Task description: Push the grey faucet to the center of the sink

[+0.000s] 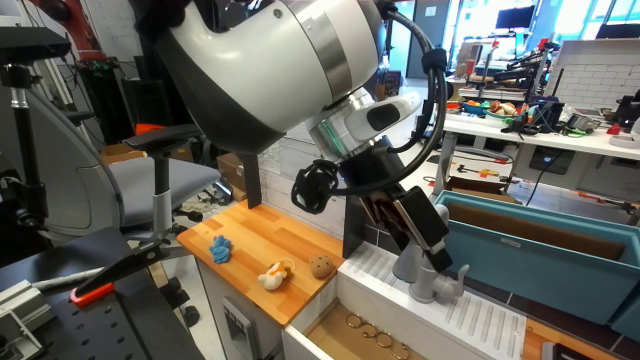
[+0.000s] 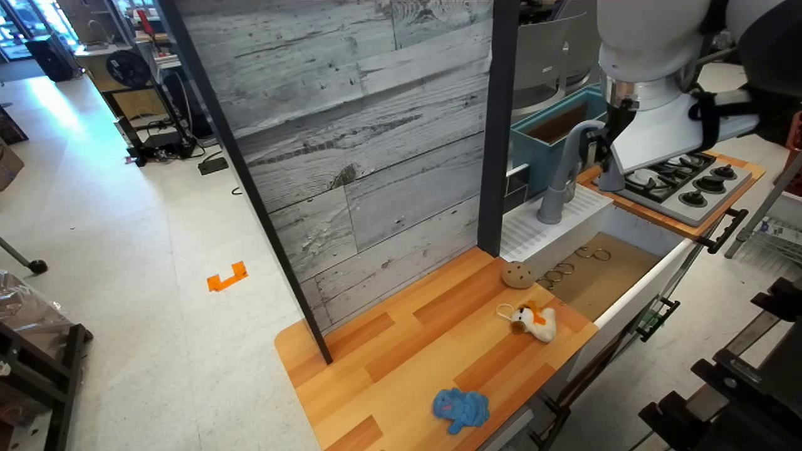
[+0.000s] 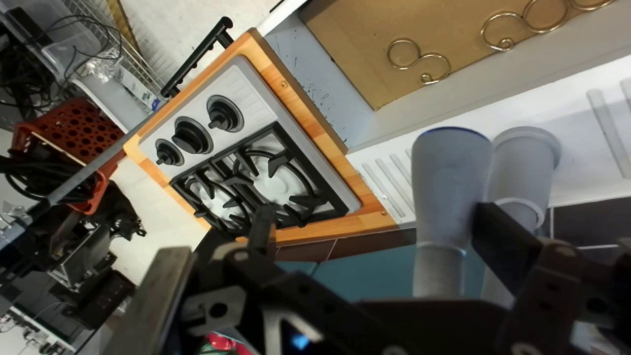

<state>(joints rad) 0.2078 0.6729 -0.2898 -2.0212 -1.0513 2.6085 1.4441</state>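
The hand (image 3: 376, 221) stands spread, gripping nothing, astride the downturned end of the grey faucet (image 3: 449, 190). Judged light, stiff, slippery; best taken at that flared end.

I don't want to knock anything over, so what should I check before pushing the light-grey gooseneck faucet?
1. Black two-finger gripper open: ok, fingers wide apart.
2. Spout of the light-grey gooseneck faucet between the fingers in the wrist view: ok.
3. Either finger touching the spout: cannot tell, too close to judge.
4. Spout centred over the white-walled, tan-floored rectangular sink: cannot tell.
5. Blue soft toy and white-and-orange soft toy away from the gripper: ok.
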